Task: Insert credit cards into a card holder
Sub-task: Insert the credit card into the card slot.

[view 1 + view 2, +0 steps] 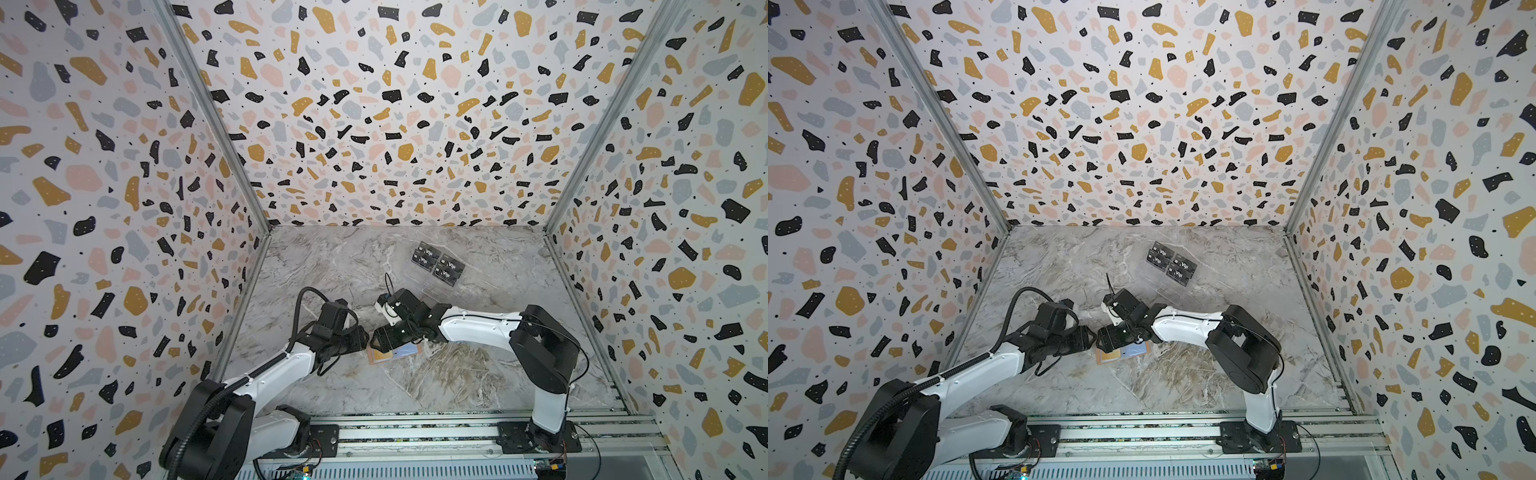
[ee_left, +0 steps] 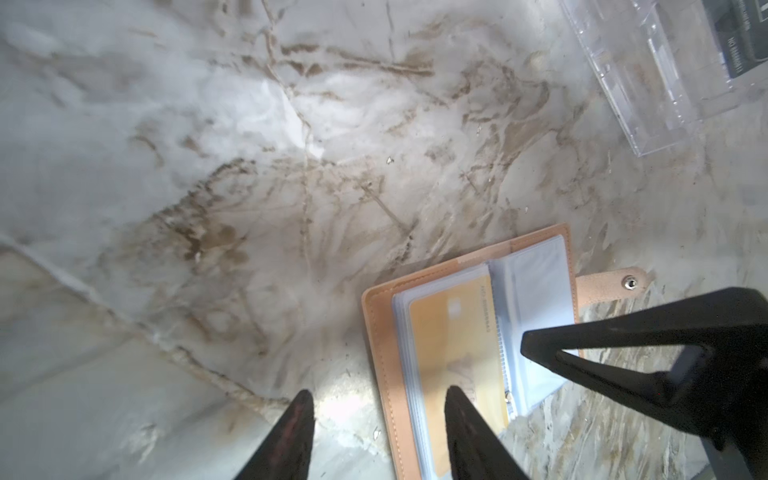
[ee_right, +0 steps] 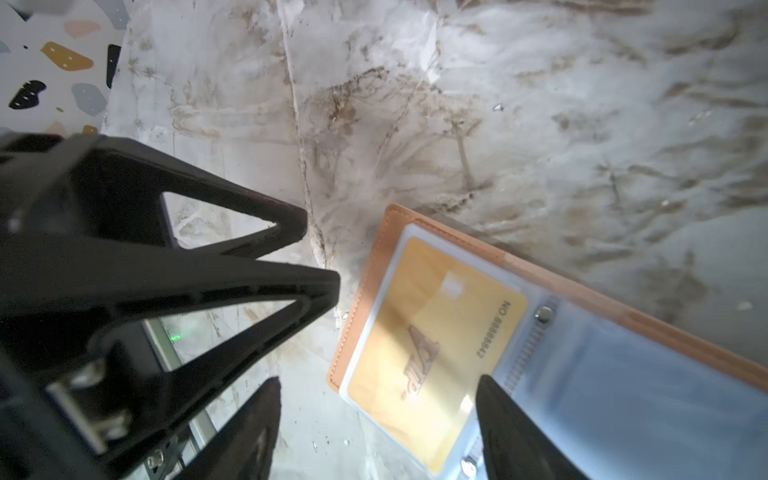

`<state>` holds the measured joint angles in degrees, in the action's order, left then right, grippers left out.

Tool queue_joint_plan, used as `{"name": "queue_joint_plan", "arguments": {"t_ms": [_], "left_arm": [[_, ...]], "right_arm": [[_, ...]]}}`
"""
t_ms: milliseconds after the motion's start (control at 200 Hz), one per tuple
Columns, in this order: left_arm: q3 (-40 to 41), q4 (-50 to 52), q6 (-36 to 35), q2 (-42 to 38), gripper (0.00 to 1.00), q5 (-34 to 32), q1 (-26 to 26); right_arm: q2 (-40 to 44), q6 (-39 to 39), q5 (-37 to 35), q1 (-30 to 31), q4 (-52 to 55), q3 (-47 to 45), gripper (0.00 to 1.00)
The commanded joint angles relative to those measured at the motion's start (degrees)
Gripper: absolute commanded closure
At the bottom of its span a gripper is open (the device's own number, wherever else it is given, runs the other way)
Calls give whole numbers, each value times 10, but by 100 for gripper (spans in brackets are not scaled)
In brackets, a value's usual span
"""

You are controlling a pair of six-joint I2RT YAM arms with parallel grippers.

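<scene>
The veined grey-beige marble-look tabletop (image 1: 415, 386) carries, well beyond both sets of jaws, a clear tiered plastic stand (image 1: 430, 286) holding 4 glossy black "Vip" cards (image 1: 438, 264), whose lettering reads only in the top views. The peach, stitched, leather-like card holder (image 3: 365, 291) lies open and flat. One corner sits between the widely spread, empty jaws of the right gripper (image 3: 378, 379), while the left gripper (image 2: 379, 392), jaws also parted and gripping nothing, straddles its stitched border. The wrist views show 1 thin gold credit card (image 3: 436, 345) lodged inside a pale bluish sleeve (image 3: 623, 395), and the left wrist view alone shows the round metal snap stud (image 2: 631, 283) on its tab.
</scene>
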<state>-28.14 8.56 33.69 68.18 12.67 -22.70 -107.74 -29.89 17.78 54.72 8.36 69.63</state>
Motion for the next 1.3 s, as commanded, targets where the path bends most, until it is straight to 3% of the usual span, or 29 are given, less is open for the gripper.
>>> {"name": "queue_joint_plan", "arguments": {"t_ms": [0, 225, 390, 556, 921, 1297], "left_arm": [[-5, 10, 0, -5, 46, 29, 2], [2, 31, 8, -15, 48, 28, 2], [-13, 75, -9, -38, 49, 18, 2], [5, 20, 16, -13, 49, 73, 1], [15, 16, 11, -4, 49, 47, 1], [55, -66, 33, 20, 48, 98, 1]], "right_arm": [[17, 35, 2, -9, 37, 15, 28], [7, 72, 20, -15, 42, 23, 32], [6, 52, 61, -16, -1, -1, 38], [-2, 75, 35, -17, 26, 10, 43], [-23, 93, 39, -36, 51, 36, 52], [-51, 75, 20, -28, 52, 33, 58]]}}
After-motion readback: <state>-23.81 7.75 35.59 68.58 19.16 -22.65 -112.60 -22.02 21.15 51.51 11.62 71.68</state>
